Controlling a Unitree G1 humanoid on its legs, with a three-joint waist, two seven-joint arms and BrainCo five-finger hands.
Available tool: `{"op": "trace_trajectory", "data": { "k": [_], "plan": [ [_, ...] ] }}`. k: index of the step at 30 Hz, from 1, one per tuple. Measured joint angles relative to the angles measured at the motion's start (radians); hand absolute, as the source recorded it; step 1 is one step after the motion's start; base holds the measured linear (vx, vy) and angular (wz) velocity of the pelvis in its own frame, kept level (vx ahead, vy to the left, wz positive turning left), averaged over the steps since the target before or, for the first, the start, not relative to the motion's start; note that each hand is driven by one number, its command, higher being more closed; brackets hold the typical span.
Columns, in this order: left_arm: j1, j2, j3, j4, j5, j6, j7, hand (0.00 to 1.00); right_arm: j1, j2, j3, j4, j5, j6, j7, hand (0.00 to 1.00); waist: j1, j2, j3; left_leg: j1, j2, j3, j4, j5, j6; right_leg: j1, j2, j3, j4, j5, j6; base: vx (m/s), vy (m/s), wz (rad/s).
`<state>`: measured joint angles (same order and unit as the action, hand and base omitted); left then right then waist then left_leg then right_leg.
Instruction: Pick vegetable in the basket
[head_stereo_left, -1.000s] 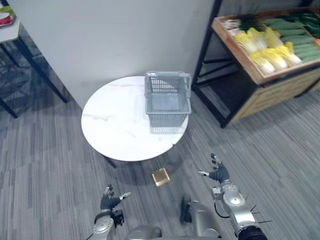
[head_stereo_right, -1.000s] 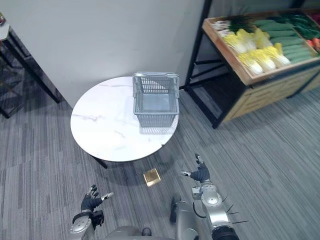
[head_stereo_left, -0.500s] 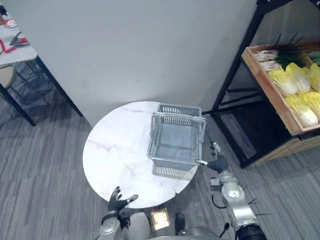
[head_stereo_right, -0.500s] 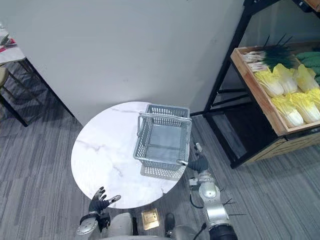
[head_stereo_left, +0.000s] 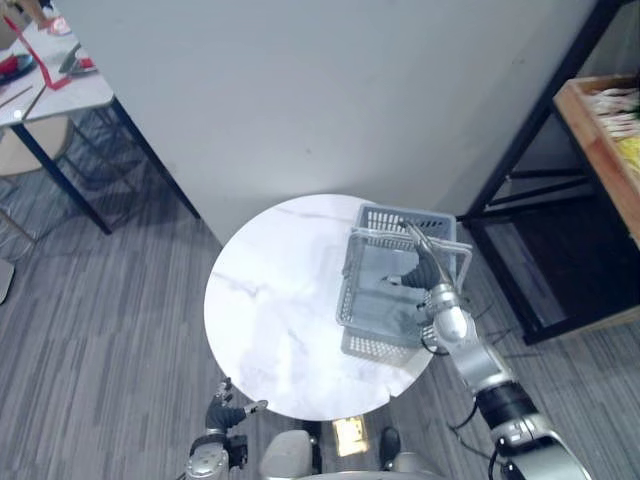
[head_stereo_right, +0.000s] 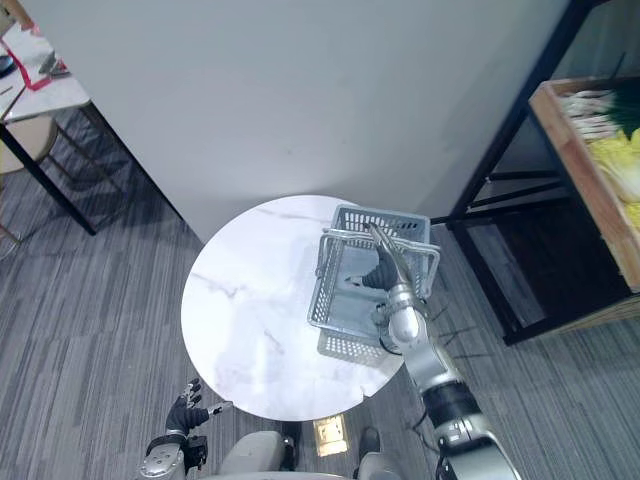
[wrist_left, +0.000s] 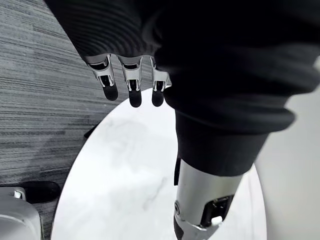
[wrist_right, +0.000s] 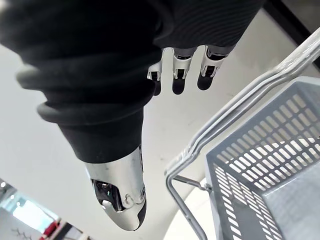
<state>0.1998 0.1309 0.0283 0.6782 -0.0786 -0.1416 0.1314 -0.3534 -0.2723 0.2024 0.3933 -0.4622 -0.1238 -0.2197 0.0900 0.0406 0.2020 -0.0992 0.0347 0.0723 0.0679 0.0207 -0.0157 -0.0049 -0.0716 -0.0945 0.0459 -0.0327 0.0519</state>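
A shop: wooden crate of vegetables, grey shopping basket.

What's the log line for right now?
right hand: open, over basket handles | left hand: open, low | basket: on table, looks empty

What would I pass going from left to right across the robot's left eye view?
White-topped side table with dark legs → round white marble table → grey plastic mesh basket standing on that table's right part → black metal rack → wooden produce crate.
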Motion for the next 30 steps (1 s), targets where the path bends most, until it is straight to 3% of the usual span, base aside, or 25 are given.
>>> {"op": "trace_trajectory", "data": {
  "k": [7,12,18,27,28,30],
  "plan": [
    [-0.013,0.003,-0.023,0.000,-0.003,-0.018,0.001,0.00,-0.236,-0.024,0.051,0.231,-0.024,0.020,-0.015,0.00,0.034,-0.008,0.042,-0.040,-0.025,-0.018,-0.056,0.042,0.015,-0.050,-0.012,-0.014,-0.013,0.014,0.013,0.01,0.029,0.10],
    [-0.033,0.003,-0.024,-0.005,-0.048,-0.039,0.007,0.00,-0.474,-0.136,0.074,0.471,-0.061,0.045,-0.031,0.00,0.043,0.009,0.107,-0.093,-0.038,-0.051,-0.096,0.091,0.023,-0.104,-0.018,-0.046,-0.013,0.028,0.014,-0.05,0.024,0.21],
    [-0.039,0.002,-0.025,-0.005,-0.069,-0.042,0.024,0.00,-0.512,-0.150,0.036,0.536,-0.102,0.096,-0.074,0.00,0.054,0.014,0.123,-0.072,-0.051,-0.071,-0.152,0.125,0.025,-0.103,-0.020,-0.055,-0.013,0.028,0.013,-0.02,0.016,0.08],
    [-0.053,-0.009,-0.035,-0.005,-0.069,-0.041,0.024,0.00,-0.521,-0.148,-0.061,0.561,-0.103,0.131,-0.109,0.00,0.050,0.021,0.138,-0.061,-0.051,-0.066,-0.162,0.130,0.024,-0.098,-0.021,-0.053,-0.011,0.027,0.011,-0.02,0.005,0.01],
    [-0.053,-0.010,-0.046,-0.005,-0.069,-0.041,0.023,0.00,-0.509,-0.148,-0.087,0.563,-0.103,0.135,-0.108,1.00,0.050,0.020,0.139,-0.048,-0.051,-0.064,-0.163,0.130,0.024,-0.087,-0.022,-0.047,-0.013,0.027,0.012,0.01,-0.004,-0.10],
    [-0.052,-0.009,-0.058,-0.005,-0.068,-0.041,0.023,0.00,-0.495,-0.149,-0.093,0.563,-0.104,0.144,-0.108,1.00,0.046,0.019,0.139,-0.035,-0.052,-0.057,-0.165,0.130,0.024,-0.077,-0.024,-0.041,-0.014,0.026,0.011,0.01,-0.001,-0.10]
  ]
}}
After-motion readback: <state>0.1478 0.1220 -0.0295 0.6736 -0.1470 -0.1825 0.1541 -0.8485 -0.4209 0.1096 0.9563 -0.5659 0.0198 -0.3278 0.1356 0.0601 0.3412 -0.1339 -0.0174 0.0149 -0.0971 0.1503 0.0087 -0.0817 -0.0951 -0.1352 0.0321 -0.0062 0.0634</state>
